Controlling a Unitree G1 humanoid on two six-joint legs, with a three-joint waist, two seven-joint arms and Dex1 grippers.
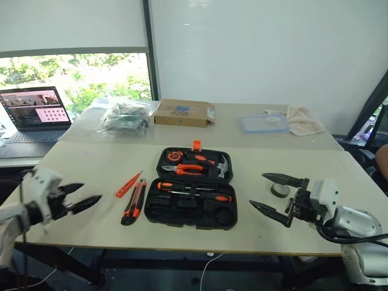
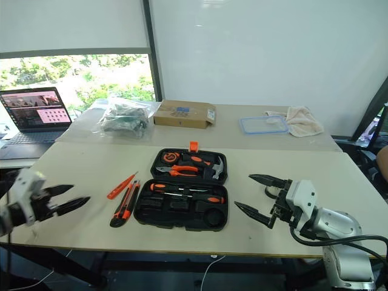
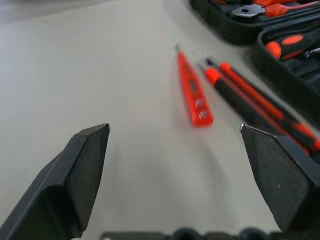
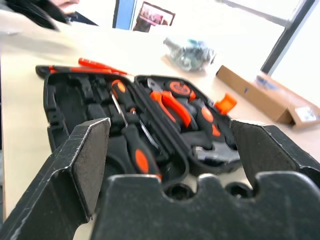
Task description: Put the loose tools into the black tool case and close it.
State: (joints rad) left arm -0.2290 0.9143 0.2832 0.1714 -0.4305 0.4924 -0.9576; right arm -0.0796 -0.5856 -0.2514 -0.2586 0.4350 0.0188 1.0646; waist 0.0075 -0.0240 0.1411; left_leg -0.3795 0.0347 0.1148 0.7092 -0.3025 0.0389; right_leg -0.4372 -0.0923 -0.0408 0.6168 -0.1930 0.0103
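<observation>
Tool case (image 1: 195,189) lies open in the middle of my table (image 1: 85,167), lid half on the far side with the orange latch (image 1: 196,145) standing up at its far edge. In the lid half I see the pliers (image 1: 185,169) and the hammer (image 1: 222,165); in the near half two screwdrivers (image 1: 197,192) lie side by side in their slots, handles orange and black. Left of the case, loose on the table, are the slim orange pen-like tool (image 1: 128,184) and the utility knife (image 1: 133,201) — the knife just beside the case, the pen tool a little farther left and angled. The small tape roll (image 1: 280,190) sits on the table right of the case, between the fingers of my right gripper (image 1: 269,194) as the head view shows it (I cannot tell whether it touches either one). That gripper is spread wide and grasps nothing, pointing toward the case. My left gripper (image 1: 82,196) hangs near the table's left front edge, also spread and empty — well apart from the knife. Farther back lie a cardboard box (image 1: 183,113), a plastic bag (image 1: 126,116), a clear lid (image 1: 263,123), a cloth (image 1: 302,119) and a laptop (image 1: 36,113).
</observation>
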